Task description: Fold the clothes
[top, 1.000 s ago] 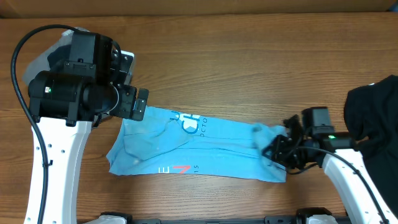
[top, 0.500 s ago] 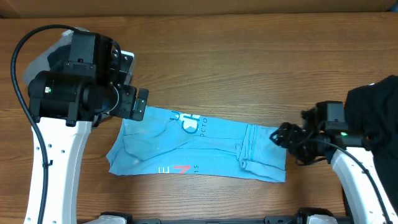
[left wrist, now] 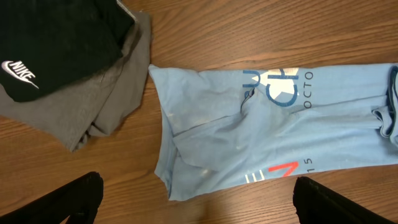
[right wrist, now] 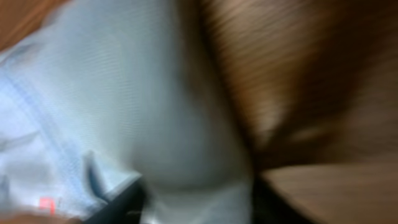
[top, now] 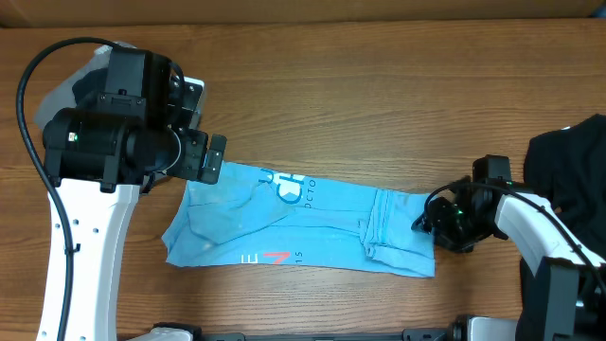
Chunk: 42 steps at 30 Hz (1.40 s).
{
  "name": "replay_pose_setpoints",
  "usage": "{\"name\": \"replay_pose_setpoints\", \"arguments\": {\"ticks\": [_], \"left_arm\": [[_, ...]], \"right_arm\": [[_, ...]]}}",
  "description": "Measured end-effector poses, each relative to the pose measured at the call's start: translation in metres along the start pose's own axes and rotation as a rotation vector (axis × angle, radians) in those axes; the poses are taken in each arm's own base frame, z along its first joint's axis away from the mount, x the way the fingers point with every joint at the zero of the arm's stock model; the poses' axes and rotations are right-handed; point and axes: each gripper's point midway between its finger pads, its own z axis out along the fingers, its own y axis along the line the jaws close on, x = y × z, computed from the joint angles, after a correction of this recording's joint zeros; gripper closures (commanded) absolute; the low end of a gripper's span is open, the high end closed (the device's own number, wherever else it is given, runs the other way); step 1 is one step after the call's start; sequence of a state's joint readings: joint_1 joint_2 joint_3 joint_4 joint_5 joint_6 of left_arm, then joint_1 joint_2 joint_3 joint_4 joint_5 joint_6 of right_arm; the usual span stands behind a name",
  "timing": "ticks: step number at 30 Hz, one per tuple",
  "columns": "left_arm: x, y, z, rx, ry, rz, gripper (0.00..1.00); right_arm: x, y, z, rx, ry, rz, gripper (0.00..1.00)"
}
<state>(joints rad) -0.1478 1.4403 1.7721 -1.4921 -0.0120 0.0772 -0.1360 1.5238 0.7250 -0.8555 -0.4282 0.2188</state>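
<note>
The light blue T-shirt (top: pixel 303 232) with white and red lettering lies in a long flat strip on the table; it also shows in the left wrist view (left wrist: pixel 267 130). My left gripper (left wrist: pixel 199 208) is open and empty, hovering above the shirt's left end (top: pixel 213 156). My right gripper (top: pixel 426 223) is low at the shirt's right end. In the blurred right wrist view, blue cloth (right wrist: pixel 124 93) lies between its spread fingers (right wrist: pixel 196 205). A black Nike piece (left wrist: pixel 50 43) rests on a grey piece (left wrist: pixel 106 93) to the left. A plain black garment (top: pixel 568 161) lies at the far right.
The grey and black pile (top: pixel 85 80) sits mostly under my left arm at the back left. The wooden table (top: pixel 379 95) runs behind the shirt. The right arm (top: pixel 540 237) lies between the shirt and the black garment.
The shirt's bunched right end was laid flat. My right gripper drew off to the right, then came back down at the shirt's right edge. The left arm has not moved.
</note>
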Motion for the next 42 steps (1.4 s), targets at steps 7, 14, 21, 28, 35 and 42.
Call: {"name": "replay_pose_setpoints", "arguments": {"ticks": [7, 14, 21, 28, 35, 42], "left_arm": [[0.001, 0.000, 0.000, 0.000, 0.003, 0.000, 0.00], [0.000, 0.000, 0.000, -0.002, 0.000, 0.000, 0.00], [0.000, 0.001, 0.000, -0.004, 0.000, 0.000, 0.00], [-0.001, 0.001, 0.000, -0.004, -0.003, 0.000, 0.00], [-0.001, 0.001, 0.000, -0.005, -0.003, 0.000, 0.00], [-0.001, 0.001, 0.000, -0.005, -0.003, 0.000, 0.00]], "right_arm": [[0.011, 0.006, -0.009, -0.042, 0.040, -0.049, 0.96], [-0.020, 0.014, -0.077, 0.054, -0.176, -0.028, 0.96], [-0.017, 0.031, -0.100, 0.107, -0.238, -0.070, 0.96], [-0.006, 0.077, -0.072, 0.099, -0.231, -0.200, 0.96], [0.014, 0.115, -0.025, 0.132, -0.170, -0.324, 0.96], [0.038, 0.126, 0.011, 0.206, -0.119, -0.406, 0.96]]}}
